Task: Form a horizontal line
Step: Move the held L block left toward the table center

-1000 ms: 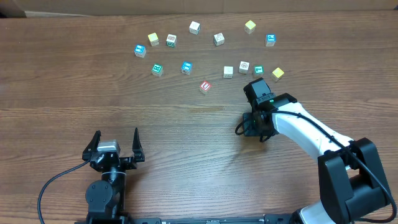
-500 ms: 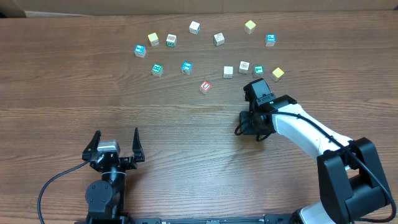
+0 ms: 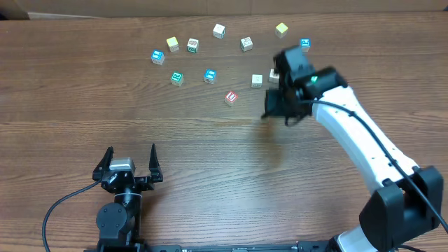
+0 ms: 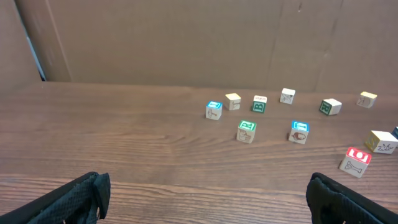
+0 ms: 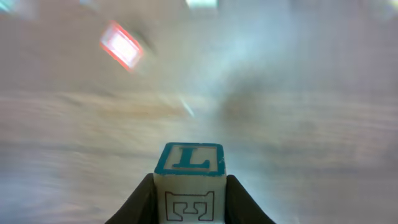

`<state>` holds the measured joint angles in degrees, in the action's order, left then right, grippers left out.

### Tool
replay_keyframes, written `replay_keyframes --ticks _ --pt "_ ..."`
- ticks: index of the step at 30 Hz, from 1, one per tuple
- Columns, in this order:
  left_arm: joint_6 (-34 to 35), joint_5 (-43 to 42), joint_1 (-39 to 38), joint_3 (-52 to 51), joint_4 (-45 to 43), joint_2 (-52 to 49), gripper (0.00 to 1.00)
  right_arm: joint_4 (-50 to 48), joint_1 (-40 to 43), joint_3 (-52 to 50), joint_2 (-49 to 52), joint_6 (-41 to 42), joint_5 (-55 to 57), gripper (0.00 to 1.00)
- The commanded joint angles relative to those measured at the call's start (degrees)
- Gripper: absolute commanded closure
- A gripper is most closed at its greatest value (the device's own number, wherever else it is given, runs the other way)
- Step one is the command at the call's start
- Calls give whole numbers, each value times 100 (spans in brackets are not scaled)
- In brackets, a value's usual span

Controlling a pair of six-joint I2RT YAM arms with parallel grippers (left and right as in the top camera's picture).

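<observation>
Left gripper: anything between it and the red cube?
Nothing. Overhead shows bare table from the left gripper to the red cube.

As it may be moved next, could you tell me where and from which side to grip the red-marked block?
Grip the red-marked block by two opposite side faces, coming straight down from above. It is a small cube lying flat with bare table all round it, so there is room on either side. It looks slightly turned, so align the grip with its faces.
</observation>
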<state>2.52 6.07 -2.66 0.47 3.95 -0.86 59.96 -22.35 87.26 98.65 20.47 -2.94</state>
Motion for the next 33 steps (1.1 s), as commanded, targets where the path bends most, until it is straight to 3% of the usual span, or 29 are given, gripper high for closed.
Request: replay_keyframes --ticks 1,8,17,25,28,33 --pt "-127 7 -48 -13 9 61 0 -85 -262 575 -52 409 -39 81" --pt "-127 9 -48 -13 9 61 0 -623 -1102 647 181 1043 184 81" --pt "-127 7 -48 -13 9 61 0 -964 -2168 647 1375 1327 348 78" --pt "-127 9 -48 -13 9 61 0 -1311 -2332 647 2258 1648 542 82" --pt "-127 7 -48 -13 9 61 0 -1248 -2328 647 2389 1692 588 75" --pt "-127 9 -48 -13 9 61 1 -1034 -2328 647 2430 1727 590 71"
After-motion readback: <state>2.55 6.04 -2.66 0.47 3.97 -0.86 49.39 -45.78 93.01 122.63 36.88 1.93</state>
